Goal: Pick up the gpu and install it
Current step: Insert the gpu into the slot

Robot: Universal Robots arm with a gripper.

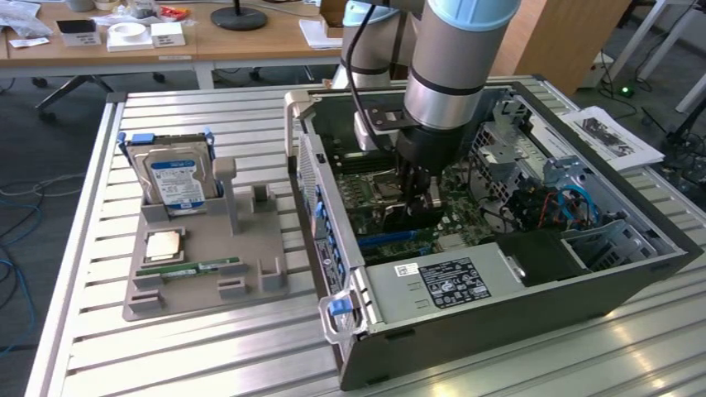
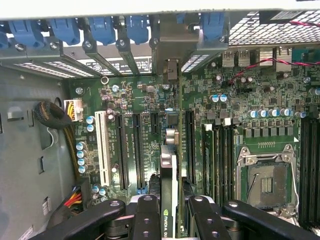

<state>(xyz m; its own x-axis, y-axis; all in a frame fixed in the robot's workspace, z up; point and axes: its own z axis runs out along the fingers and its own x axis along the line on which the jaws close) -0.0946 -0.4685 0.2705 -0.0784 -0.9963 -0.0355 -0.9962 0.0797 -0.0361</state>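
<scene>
Wrist view: the gpu (image 2: 170,170) is seen edge-on and is clamped between the two fingers (image 2: 147,215) of the end effector (image 2: 174,217), which are closed against its flat sides. The card is held upright over the motherboard (image 2: 240,100), parallel with the long black slots (image 2: 136,150). Its metal bracket (image 2: 170,75) is pointed at the row of rear openings under the blue latches (image 2: 102,27).

The pick-up is judged done, since the card is gripped and carried inside the case (image 1: 617,273). The install is judged under way but not finished, as the grip is not yet released. Whether the card's lower edge is touching a slot or is hovering above it cannot be told, because that edge is hidden.

In the exterior view, the end effector is lowered deep into the open case. Well apart, on the exterior view's left, a grey holder (image 1: 198,289) is set on the counter (image 1: 221,347) with a hard drive (image 1: 174,178) and a memory stick (image 1: 204,269) in it.

On the card's upper edge, white letters are read as "nVIDIA QU", cut off by the frame. The blue-and-white hard drive sticker and the black label (image 1: 447,283) on the silver box in the case are too small to be read, as is the motherboard printing
</scene>
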